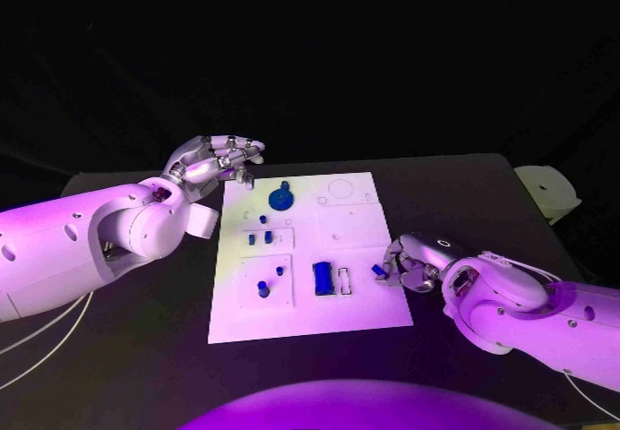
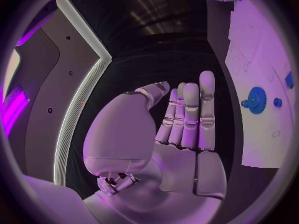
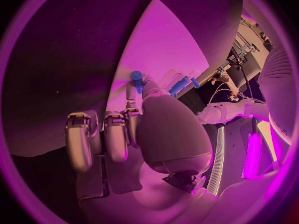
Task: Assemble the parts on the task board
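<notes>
The white task board [image 1: 356,313] lies mid-table. On it are a blue gear [image 1: 283,194], a blue rectangular block [image 1: 322,277] and several small blue pegs [image 1: 262,288]. My right hand [image 1: 416,262] sits at the board's right edge and pinches a small blue peg [image 1: 379,269] between thumb and finger; the right wrist view shows that peg [image 3: 136,75] at the fingertips, with the block [image 3: 179,85] beyond. My left hand [image 1: 215,161] hovers off the board's far left corner, fingers straight and holding nothing. In the left wrist view, that hand [image 2: 184,129] has the gear [image 2: 256,100] off to its side.
A white object [image 1: 550,190] stands at the table's far right edge. Black table [image 1: 142,340] surrounds the board on all sides. Empty outlined slots [image 1: 341,191] mark the board's far right part.
</notes>
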{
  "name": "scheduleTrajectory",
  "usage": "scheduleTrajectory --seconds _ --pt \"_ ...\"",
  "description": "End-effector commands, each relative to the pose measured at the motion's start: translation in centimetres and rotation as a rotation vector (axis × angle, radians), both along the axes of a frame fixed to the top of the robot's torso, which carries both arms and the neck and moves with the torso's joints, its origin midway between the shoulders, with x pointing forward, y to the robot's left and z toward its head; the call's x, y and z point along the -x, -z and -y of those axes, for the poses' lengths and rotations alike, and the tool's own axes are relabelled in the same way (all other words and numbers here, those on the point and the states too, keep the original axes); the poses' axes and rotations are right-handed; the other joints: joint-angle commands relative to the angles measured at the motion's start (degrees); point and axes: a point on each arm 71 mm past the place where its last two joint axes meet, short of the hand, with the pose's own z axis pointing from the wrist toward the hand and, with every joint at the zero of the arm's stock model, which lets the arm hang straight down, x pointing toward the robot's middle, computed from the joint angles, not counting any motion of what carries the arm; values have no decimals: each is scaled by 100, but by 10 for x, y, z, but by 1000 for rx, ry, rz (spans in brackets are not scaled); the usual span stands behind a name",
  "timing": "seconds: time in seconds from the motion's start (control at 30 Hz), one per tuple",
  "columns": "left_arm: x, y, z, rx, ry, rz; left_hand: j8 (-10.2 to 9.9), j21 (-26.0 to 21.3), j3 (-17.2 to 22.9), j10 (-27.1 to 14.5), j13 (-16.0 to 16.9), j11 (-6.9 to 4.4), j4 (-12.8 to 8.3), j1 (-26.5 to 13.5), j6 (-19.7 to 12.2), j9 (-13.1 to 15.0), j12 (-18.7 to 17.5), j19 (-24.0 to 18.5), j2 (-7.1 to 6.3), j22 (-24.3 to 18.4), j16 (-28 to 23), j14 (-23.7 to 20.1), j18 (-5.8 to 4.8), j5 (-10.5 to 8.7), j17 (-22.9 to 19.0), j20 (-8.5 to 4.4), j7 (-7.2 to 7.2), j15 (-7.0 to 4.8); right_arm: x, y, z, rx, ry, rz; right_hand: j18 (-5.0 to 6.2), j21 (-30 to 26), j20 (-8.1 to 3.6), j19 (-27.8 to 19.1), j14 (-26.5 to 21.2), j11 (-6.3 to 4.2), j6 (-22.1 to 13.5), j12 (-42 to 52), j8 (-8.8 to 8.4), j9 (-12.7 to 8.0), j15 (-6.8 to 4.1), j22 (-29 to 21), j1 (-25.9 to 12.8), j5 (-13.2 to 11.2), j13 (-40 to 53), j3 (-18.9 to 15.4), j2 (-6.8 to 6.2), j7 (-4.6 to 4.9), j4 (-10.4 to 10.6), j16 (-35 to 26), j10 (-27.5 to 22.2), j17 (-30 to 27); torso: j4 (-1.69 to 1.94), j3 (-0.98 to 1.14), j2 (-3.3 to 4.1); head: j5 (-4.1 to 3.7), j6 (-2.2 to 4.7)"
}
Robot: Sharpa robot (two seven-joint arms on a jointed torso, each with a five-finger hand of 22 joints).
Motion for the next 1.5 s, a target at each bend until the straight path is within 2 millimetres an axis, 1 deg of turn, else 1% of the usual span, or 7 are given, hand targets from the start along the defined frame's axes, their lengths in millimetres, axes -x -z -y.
scheduleTrajectory --seconds 0.03,0.23,0.4,0.5,0.63,1.07,1.5 --pt "1 -1 2 10 17 7 24 -27 28 -38 -8 7 4 39 -38 8 30 5 23 -8 25 -34 36 15 -7 27 -1 -16 7 12 -1 121 -32 -28 -64 23 -17 576 579 -57 77 13 -109 -133 -33 1483 497 -236 992 252 66 -28 -205 28 212 1426 2 -1 1 -5 -9" --pt "1 -1 1 10 16 6 24 -27 28 -38 -8 7 4 39 -38 8 30 5 23 -8 25 -34 36 15 -7 27 -1 -16 8 10 -3 132 -36 4 -67 36 -35 580 577 -61 185 9 -214 -166 -40 1487 866 181 1002 919 -44 -25 -417 24 202 1419 3 2 -1 3 -20" --pt "1 -1 1 9 15 6 26 -28 29 -40 -10 8 6 40 -40 9 33 6 23 -9 26 -35 36 15 -8 27 0 -15 9 9 -4 115 -23 13 -63 16 -30 575 574 -61 164 -2 -230 -115 -36 1482 660 282 999 1384 -146 -27 -387 17 202 1406 1 -4 -2 10 -26" --pt "1 -1 1 9 15 6 26 -28 29 -40 -10 8 6 40 -40 9 33 6 23 -9 26 -35 36 15 -8 27 0 -15 10 7 -4 93 -11 10 -63 16 -29 575 573 -50 118 -11 -167 39 -34 1482 322 450 1000 2077 -367 -13 -485 16 207 1404 7 -4 -1 7 -27" --pt "1 -1 1 9 14 6 26 -28 29 -40 -10 8 6 40 -40 9 33 6 23 -9 26 -35 36 15 -8 27 0 -15 12 4 -5 50 9 2 -65 27 -25 578 575 -51 48 -3 -95 190 -30 1484 7 516 1007 2595 -471 -13 -638 17 221 1409 4 -3 -4 11 -23" --pt "1 -1 1 9 15 6 28 -29 33 -41 -11 7 3 47 -42 10 36 7 26 -9 26 -35 36 17 -8 27 -1 -15 17 -15 -23 -127 53 -23 -73 71 -25 589 574 -50 21 -17 -61 276 -30 1496 -291 481 1003 2854 -532 -17 -686 16 219 1407 -2 -4 -7 17 -17" --pt "2 -1 1 7 29 7 51 -27 100 -54 -22 0 -73 171 -48 20 64 18 60 -7 28 -47 39 30 -16 16 -3 -25 16 -6 -47 -216 51 -134 -68 44 -29 582 570 -55 62 0 -49 331 -35 1489 -759 503 1016 2914 -654 -25 -589 6 230 1386 10 -5 6 -17 -49"
